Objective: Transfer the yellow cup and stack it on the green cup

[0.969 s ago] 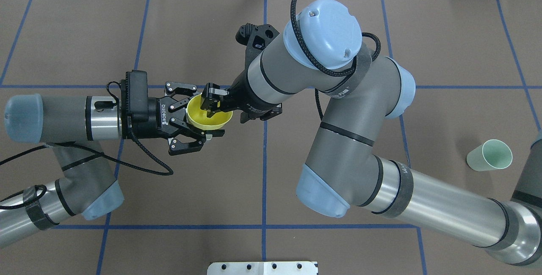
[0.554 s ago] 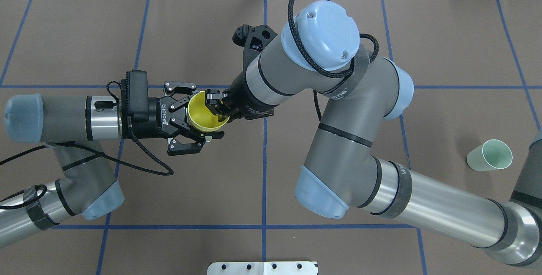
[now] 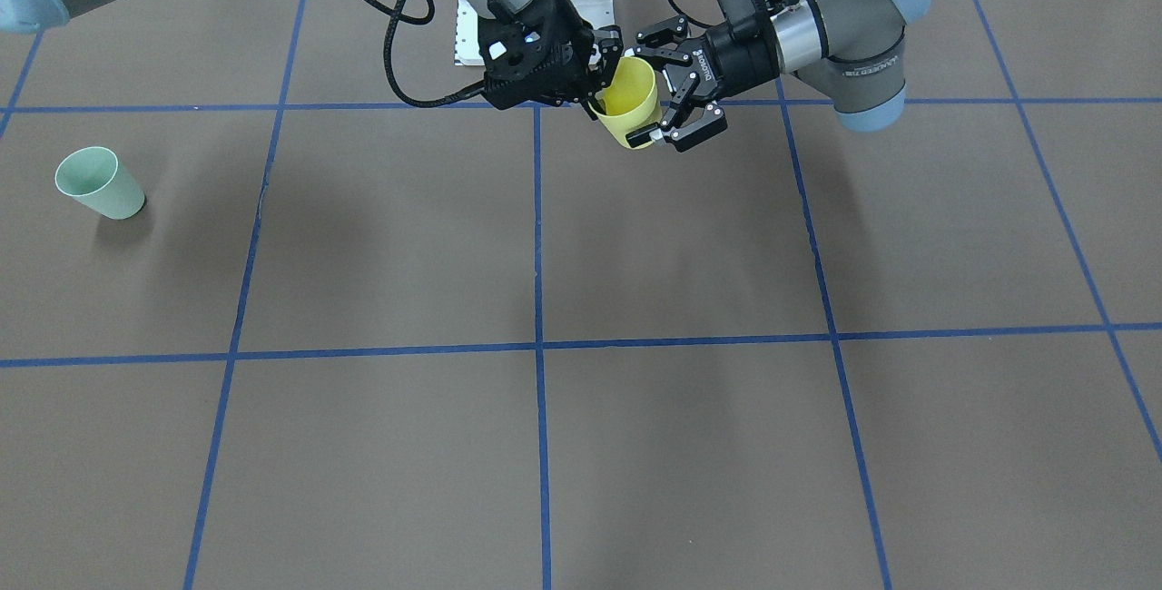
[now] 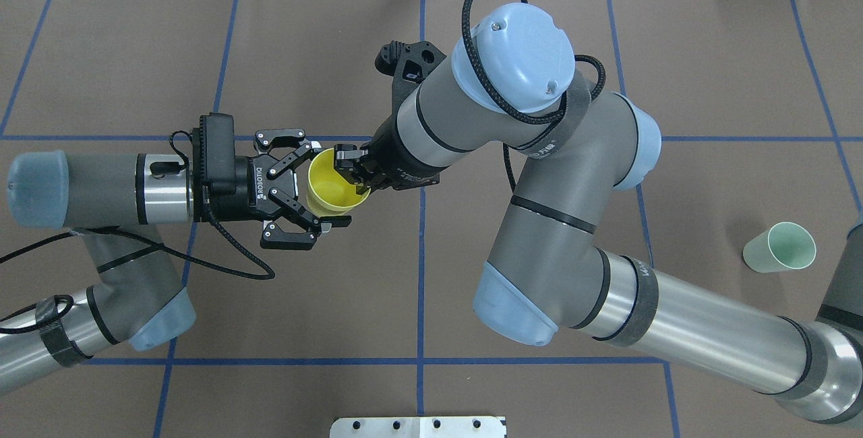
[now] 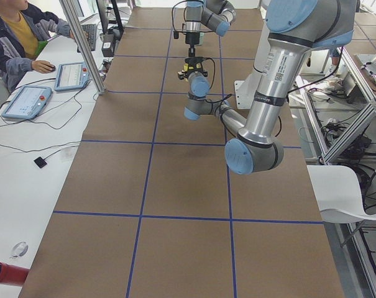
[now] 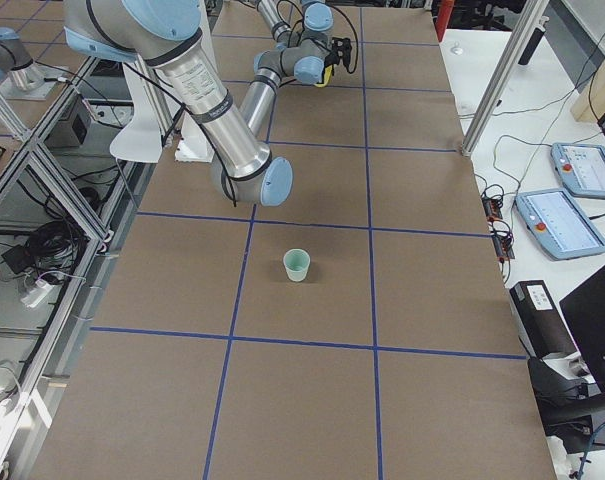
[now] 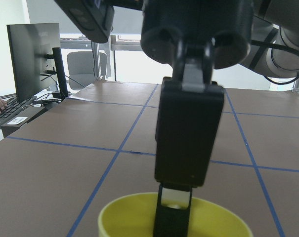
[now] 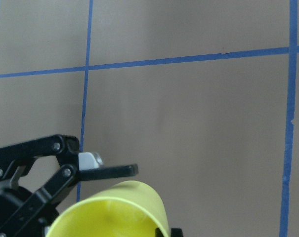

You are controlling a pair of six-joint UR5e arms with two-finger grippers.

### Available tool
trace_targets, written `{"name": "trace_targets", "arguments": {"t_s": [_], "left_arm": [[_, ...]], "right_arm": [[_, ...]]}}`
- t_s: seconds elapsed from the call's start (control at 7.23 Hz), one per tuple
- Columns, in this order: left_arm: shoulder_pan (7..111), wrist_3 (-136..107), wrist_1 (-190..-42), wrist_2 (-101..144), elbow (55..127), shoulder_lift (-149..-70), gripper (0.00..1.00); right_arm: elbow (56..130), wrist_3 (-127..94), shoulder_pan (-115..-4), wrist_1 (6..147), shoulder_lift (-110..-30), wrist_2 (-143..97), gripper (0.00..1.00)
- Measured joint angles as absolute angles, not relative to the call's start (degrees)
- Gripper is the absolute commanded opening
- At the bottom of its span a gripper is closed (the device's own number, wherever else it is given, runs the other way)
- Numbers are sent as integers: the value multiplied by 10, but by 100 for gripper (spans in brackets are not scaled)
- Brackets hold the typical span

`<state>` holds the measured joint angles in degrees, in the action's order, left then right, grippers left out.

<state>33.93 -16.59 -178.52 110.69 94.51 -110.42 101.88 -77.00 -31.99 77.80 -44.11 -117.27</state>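
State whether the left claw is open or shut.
Open: the left claw has fingers spread either side of the yellow cup, with a gap showing.

Two cups are counted: one yellow cup point(image 4: 335, 185) at centre left of the overhead view and one green cup point(image 4: 781, 247) at its right edge. Two arms are seen, each bearing one gripper: left gripper point(image 4: 327, 183), right gripper point(image 4: 354, 170). One operator point(image 5: 13, 28) is seen at upper left of the left view.
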Motion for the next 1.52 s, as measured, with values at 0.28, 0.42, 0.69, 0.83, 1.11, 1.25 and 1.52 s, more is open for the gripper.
{"name": "trace_targets", "arguments": {"t_s": [0.28,0.42,0.69,0.83,1.11,1.25,1.52], "left_arm": [[339,-165,-1785,1089,942,-1104,100],[339,-165,-1785,1076,939,-1104,100],[340,-164,-1783,1043,936,-1103,100],[341,-164,-1780,1024,935,-1101,99],[353,-164,-1760,986,934,-1074,100],[368,-163,-1736,967,934,-1049,100],[415,-161,-1627,951,936,-1016,100]], "right_arm": [[1030,-770,-340,797,-450,-1178,0],[1045,-770,-356,812,-464,-1180,0],[1072,-767,-396,848,-496,-1183,0],[1076,-755,-421,863,-510,-1184,0],[1087,-700,-476,899,-547,-1185,0],[1096,-659,-500,918,-566,-1186,0],[1105,-579,-555,934,-603,-1222,0]]}}
